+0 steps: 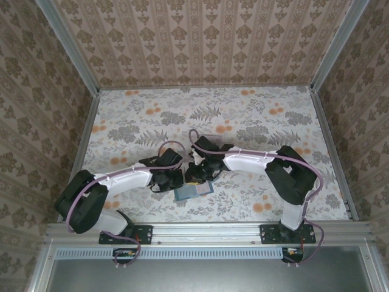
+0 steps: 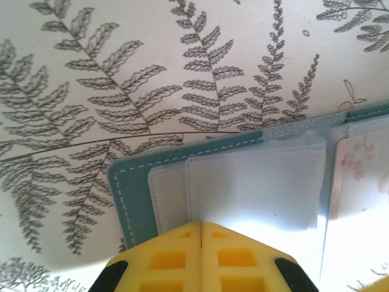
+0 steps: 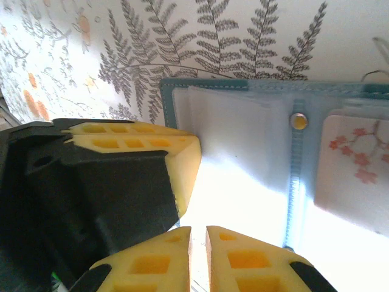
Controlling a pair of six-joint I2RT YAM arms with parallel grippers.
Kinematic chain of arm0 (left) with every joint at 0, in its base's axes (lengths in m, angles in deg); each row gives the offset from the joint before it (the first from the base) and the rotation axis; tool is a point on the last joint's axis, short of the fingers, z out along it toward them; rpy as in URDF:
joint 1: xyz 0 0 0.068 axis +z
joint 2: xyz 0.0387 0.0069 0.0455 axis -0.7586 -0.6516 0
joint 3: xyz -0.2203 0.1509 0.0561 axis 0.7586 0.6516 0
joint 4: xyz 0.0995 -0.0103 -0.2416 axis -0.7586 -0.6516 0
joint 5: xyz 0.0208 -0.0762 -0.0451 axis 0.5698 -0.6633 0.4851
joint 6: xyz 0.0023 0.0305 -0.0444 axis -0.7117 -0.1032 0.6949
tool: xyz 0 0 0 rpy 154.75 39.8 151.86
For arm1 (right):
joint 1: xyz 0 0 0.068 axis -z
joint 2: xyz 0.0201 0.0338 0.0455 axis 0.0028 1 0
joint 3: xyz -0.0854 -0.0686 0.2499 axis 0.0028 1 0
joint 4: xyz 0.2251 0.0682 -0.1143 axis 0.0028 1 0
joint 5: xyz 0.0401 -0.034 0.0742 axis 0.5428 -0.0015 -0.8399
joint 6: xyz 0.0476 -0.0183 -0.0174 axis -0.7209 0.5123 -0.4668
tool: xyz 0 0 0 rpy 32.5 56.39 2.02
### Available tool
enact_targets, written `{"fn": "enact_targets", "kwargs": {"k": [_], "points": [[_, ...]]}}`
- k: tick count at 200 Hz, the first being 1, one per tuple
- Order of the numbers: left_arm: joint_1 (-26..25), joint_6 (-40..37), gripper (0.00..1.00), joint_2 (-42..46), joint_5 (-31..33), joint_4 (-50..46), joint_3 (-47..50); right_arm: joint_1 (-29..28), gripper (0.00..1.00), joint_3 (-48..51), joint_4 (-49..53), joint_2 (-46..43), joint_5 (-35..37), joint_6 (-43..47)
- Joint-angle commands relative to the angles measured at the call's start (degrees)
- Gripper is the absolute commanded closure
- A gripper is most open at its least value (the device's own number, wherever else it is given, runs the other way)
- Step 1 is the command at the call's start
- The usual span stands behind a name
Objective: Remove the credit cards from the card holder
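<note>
The card holder (image 1: 182,194) lies open on the floral table between the two arms, teal outside (image 2: 130,188), pale grey-blue inside with slots (image 3: 243,140) and a brass snap (image 3: 298,121). A pale pinkish credit card with a blossom print (image 3: 355,164) (image 2: 360,173) sits in its right half. My left gripper (image 2: 201,224) is shut, with its yellow tips resting on the left slot panel and nothing seen between them. My right gripper (image 3: 199,230) hovers just beside it over the same panel, its jaws parted by a narrow gap that holds nothing I can make out. In the top view the two grippers (image 1: 175,177) (image 1: 197,175) meet over the holder.
The left gripper's yellow finger (image 3: 182,159) and black body crowd the right gripper's left side. Patterned walls (image 1: 194,36) enclose the table on three sides. Floral cloth (image 1: 243,115) stretches bare beyond the arms.
</note>
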Motion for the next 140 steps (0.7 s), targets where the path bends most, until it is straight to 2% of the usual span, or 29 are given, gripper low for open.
{"fn": "enact_targets", "kwargs": {"k": [1, 58, 140], "points": [[-0.1, -2.3, 1.00, -0.3, 2.0, -6.8, -2.3, 1.1, 0.85, 1.4, 4.3, -0.8, 2.4, 2.5], [-0.4, -3.1, 1.00, 1.4, 2.5, -10.1, -5.6, 1.2, 0.87, 2.7, 1.5, 3.0, 0.0, 2.1], [-2.4, -1.7, 0.99, 2.0, 0.6, -7.3, -9.6, 1.0, 0.91, 4.3, -4.5, 5.1, -4.7, 0.3]]}}
